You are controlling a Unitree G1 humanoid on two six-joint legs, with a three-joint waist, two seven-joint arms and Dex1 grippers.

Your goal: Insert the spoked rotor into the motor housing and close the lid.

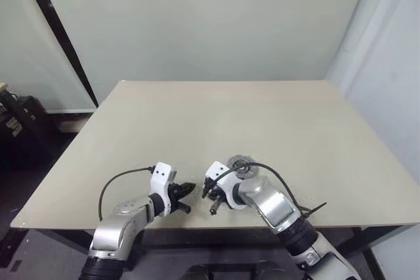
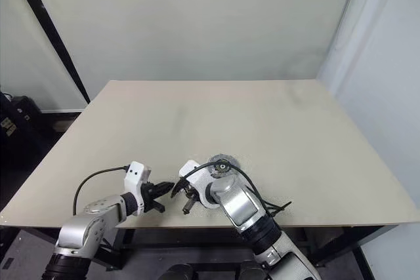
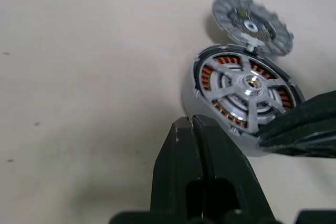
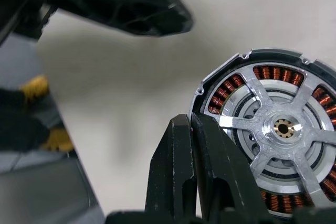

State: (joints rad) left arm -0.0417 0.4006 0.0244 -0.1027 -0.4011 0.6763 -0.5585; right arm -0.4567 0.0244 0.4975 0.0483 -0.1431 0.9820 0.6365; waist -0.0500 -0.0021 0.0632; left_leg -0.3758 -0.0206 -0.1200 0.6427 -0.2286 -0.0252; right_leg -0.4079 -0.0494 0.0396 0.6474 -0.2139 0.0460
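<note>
**Rotor sits in housing, lid lies beside, both grippers clenched**

The spoked rotor point(image 4: 283, 127) is inside the motor housing point(image 3: 210, 74): silvery spokes and hub lie across the ring of copper windings, dark rim around. In the right wrist view the brass-coloured centre of the hub is well visible. The assembly rests on the table point(image 1: 216, 116), near the front edge, approx. in the middle of this edge.

The lid point(image 3: 251, 23) lies flat on the table just beside the housing, on the side toward the far edge; the two rims seem to touch or nearly so, I cannot tell which. The lid is not on the housing.

The left gripper point(image 3: 192, 123) is clenched, fingers pressed together w/ nothing between them, tips just beside the housing rim. The right gripper point(image 4: 191, 120) is also clenched and empty, tips at the rim of the housing on the side toward the front edge. In the head views both grippers point at each other close to the front edge, w/ the lid behind the right wrist.
</note>
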